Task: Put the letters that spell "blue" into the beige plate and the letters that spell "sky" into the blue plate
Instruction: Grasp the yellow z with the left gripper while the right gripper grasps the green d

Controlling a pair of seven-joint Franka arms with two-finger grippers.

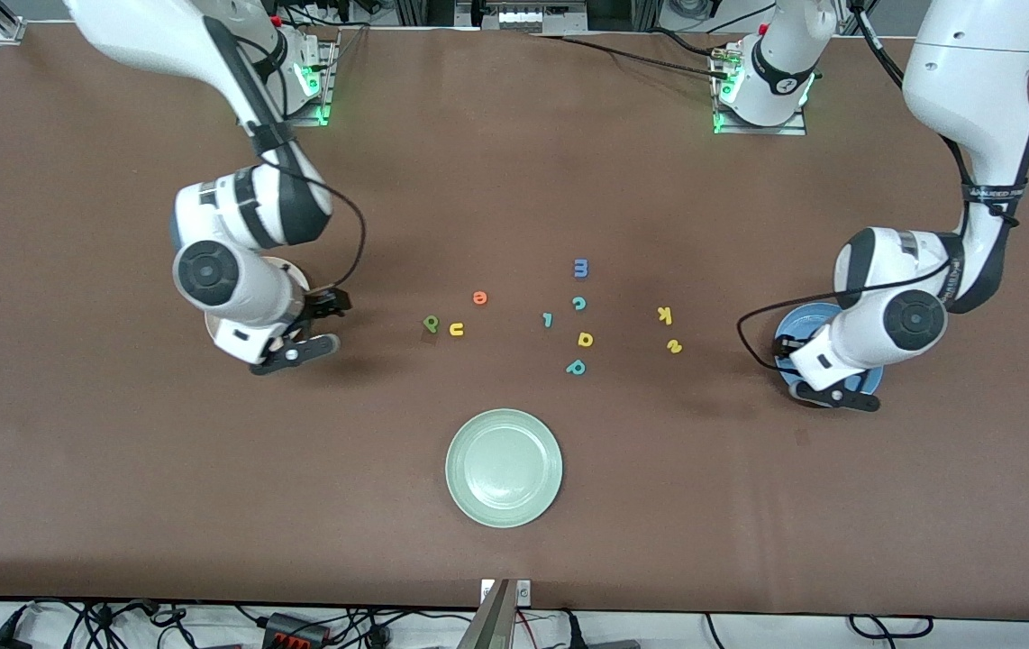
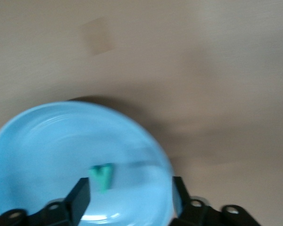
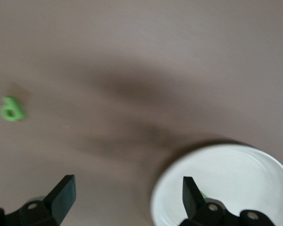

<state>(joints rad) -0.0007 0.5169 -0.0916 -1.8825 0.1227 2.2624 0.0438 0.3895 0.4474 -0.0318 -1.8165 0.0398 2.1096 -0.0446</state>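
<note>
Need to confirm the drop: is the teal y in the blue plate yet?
In. The teal y lies on the blue plate, between the open left gripper fingers, not pinched.

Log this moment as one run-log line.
left gripper open over blue plate, teal y in it | right gripper open by beige plate | k, s on table

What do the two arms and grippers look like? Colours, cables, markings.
Both arms have glossy white shells with dark grey joint bands and round black end caps. A thin black cable loops along each forearm to the wrist. The left gripper and right gripper have white bodies and black fingers. Green lights glow at both bases.
</note>
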